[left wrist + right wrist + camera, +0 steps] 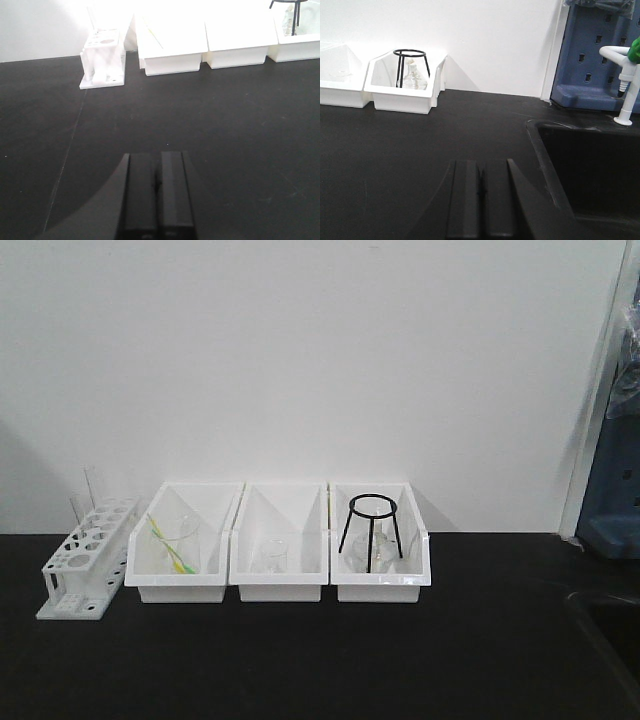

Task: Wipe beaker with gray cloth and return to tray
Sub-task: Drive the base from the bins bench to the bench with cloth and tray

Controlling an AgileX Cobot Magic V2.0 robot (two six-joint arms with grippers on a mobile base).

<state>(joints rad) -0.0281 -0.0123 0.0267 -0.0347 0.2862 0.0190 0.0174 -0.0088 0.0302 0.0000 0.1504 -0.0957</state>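
My left gripper [157,160] and right gripper [481,165] are both clenched on nothing, low in their wrist views. The biggest hazard is the sink [590,165], lower right of the right wrist view. It is near my right fingers, and glass slipping there would likely break. The gray cloth doesn't show anywhere, so searching blind could knock the white bins [183,586]. The beaker [272,556] seems to stand in the middle bin [278,588], centre of the front view, whose walls hem my reach. Neighbours: test-tube rack [85,560], tripod [372,530], glass with sticks [178,545].
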